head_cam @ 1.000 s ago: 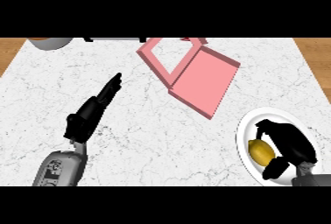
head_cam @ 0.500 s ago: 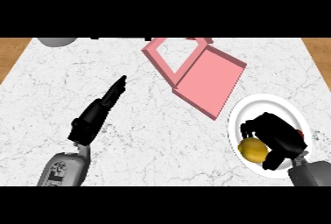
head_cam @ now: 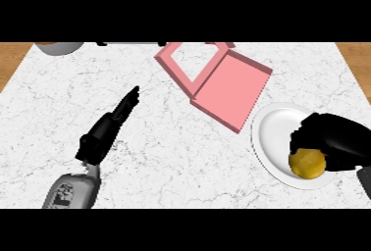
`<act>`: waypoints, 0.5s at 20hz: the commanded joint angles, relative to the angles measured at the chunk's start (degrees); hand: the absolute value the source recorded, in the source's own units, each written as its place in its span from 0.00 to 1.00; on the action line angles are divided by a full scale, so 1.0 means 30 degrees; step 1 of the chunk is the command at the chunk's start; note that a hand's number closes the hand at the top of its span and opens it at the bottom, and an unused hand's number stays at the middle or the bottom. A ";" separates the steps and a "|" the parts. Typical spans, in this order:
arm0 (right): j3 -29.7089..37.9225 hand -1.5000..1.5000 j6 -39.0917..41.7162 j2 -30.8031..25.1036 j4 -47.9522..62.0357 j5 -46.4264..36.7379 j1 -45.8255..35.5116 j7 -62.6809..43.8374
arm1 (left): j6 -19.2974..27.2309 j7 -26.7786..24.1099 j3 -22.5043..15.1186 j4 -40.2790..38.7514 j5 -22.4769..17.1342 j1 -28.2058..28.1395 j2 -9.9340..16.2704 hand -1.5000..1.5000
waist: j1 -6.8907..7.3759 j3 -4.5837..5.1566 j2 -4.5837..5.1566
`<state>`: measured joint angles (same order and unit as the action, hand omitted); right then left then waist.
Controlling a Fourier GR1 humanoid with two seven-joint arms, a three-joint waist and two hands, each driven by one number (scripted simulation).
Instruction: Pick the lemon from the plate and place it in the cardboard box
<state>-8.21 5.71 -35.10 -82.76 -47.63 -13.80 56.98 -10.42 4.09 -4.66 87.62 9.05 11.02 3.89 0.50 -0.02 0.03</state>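
The yellow lemon (head_cam: 307,163) is held in my right hand, just above the white plate (head_cam: 274,133) at the counter's right edge. My right hand (head_cam: 334,140) is over the plate with its fingers curled round the lemon's upper right side, hiding part of it. The pink cardboard box (head_cam: 217,83) lies open at the back centre, its flap spread away from the plate. My left hand (head_cam: 111,127) is at the left of the counter, fingers straight and pointing toward the back, holding nothing.
A grey bowl (head_cam: 59,47) shows at the back left corner, cut off by the view's top. The wooden floor is visible past the counter's left and right edges.
My right hand has closed in over the lemon, curling round it and lifting it off the plate. The view has shifted slightly. The left hand keeps its pose.
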 commanded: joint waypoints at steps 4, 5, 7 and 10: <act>0.3013 1.00 0.3603 -0.3459 -0.0488 0.5477 -0.0655 0.4419 | -0.0663 -0.0251 0.0694 -0.0005 -0.0588 -0.0173 0.0667 0.50 | -0.0211 0.0007 -0.0032; 0.2817 1.00 0.4004 -0.3909 -0.1263 0.6170 0.0301 0.4681 | 0.0077 0.0416 0.0404 0.0504 -0.0007 -0.0317 0.0322 0.50 | -0.0353 0.0002 -0.0098; 0.3842 1.00 0.5109 -0.4553 -0.0518 0.8720 -0.0666 0.4546 | -0.0180 -0.0004 0.0268 0.0269 -0.0190 -0.0170 0.0194 0.50 | -0.0259 0.0007 -0.0047; 0.4773 1.00 0.6060 -0.5694 -0.1224 1.1176 -0.0038 0.3199 | 0.0501 0.0510 -0.0096 0.0295 0.0408 0.0371 -0.0320 0.50 | -0.0545 0.0007 -0.0107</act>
<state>1.56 12.00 -47.81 -86.30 -23.42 -14.16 59.19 -10.33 4.41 -3.96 87.86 8.96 11.09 4.09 -0.48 0.02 -0.14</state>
